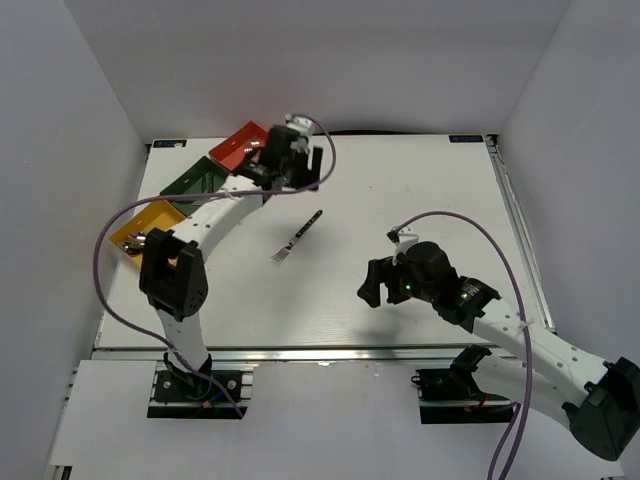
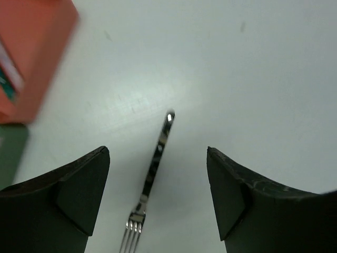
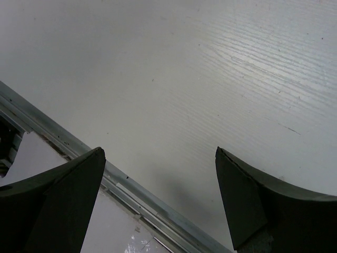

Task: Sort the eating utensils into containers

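One all-silver fork [image 1: 297,237] lies on the white table, handle toward the back; in the left wrist view the fork [image 2: 151,174] lies between and below my fingers. My left gripper [image 1: 302,176] is open and empty, held above the table just behind the fork, beside the red-orange tray [image 1: 238,146]. The left gripper [image 2: 158,150] shows wide-open jaws. The dark green tray [image 1: 195,180] and yellow tray [image 1: 150,222] stand in a row at the left. Utensils [image 1: 138,241] lie in the yellow tray. My right gripper [image 1: 378,283] is open and empty, right of the fork.
The red-orange tray [image 2: 37,52] holds a teal-handled utensil [image 2: 8,79] at the frame's edge. The right gripper [image 3: 158,150] hovers over bare table near the metal front rail [image 3: 131,192]. White walls enclose the table on three sides.
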{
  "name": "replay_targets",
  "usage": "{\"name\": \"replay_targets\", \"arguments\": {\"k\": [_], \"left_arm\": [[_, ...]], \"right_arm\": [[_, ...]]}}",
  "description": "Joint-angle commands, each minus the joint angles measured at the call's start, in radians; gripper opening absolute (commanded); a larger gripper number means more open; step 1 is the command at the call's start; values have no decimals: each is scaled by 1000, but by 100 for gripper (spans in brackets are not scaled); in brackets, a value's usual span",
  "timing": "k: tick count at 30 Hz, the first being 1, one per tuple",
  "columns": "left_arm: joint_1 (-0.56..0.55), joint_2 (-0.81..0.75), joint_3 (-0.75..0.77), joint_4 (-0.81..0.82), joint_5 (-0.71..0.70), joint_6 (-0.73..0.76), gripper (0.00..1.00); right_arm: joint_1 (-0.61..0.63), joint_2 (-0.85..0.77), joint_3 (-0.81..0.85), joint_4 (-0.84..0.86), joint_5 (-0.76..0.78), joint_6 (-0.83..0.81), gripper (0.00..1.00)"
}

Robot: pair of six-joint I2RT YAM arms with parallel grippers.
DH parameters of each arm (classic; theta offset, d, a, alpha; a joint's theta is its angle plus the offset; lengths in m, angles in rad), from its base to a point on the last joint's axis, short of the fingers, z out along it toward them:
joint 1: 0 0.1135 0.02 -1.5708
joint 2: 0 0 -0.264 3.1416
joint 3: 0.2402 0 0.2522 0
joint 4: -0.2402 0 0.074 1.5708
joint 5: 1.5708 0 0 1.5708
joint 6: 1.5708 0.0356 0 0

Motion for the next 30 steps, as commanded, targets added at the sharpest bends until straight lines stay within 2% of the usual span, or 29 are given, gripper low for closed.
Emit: {"name": "replay_targets", "arguments": {"k": [1,6,10,12,14,17,22,25,26,27,30], "left_arm": [[-25,96,-121,-116,48,21,83],[-54,100,-228,-5,11,-7,82],[-53,129,-234,45,-47,-22,85],[-45,163,-231,60,-21,-33,85],[-43,191,-218,54,-1,-37,81],[-43,231,-221,58,42,-53,68],[-45,246,-268,75,66,-73,58],[-56,237,-288,51,59,-82,29],[-62,228,-291,43,54,-84,11],[-69,213,-294,39,54,-87,6],[-95,110,-308,58,48,-106,0]], "right_arm": [[-6,-66,-8,-42,11,12,89],[-5,-138,-31,-71,3,26,89],[-5,-172,-43,-88,-15,41,89],[-5,-192,-49,-89,-21,43,89],[-6,-202,-46,-105,-21,40,89],[-6,-216,-34,-131,0,32,89],[-5,-236,-28,-136,3,31,89],[-5,-241,-31,-128,-3,37,89],[-5,-241,-32,-125,-8,38,89],[-6,-239,-32,-116,-8,38,89],[-6,-229,-40,-94,-8,32,89]]}}
